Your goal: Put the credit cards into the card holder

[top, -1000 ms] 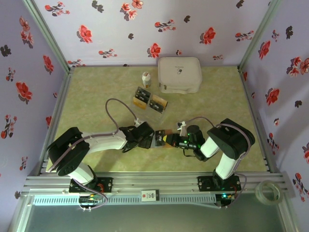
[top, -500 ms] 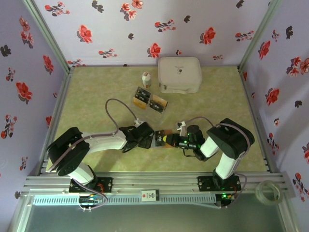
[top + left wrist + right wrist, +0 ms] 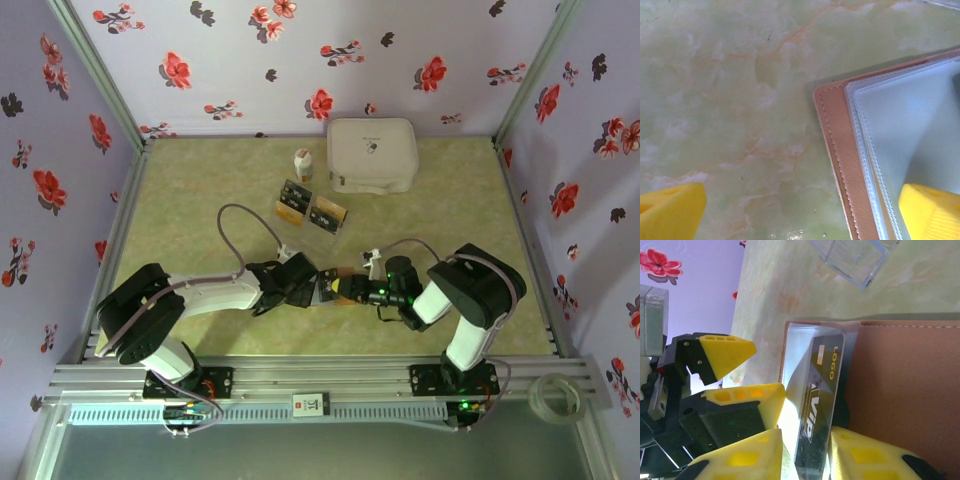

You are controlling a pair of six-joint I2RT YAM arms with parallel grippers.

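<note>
Top view: the open card holder [image 3: 338,283] lies between the left gripper [image 3: 300,283] and the right gripper [image 3: 355,290]; more credit cards [image 3: 312,210] lie well behind it

Left wrist view: the left gripper [image 3: 800,212] is spread wide, one yellow fingertip [image 3: 930,212] over the card holder [image 3: 837,135]

Right wrist view: the right gripper [image 3: 807,460] releases a black credit card [image 3: 820,390] reading "LOGO" and "VIP", lying on the card holder [image 3: 890,390] at its clear sleeve
</note>
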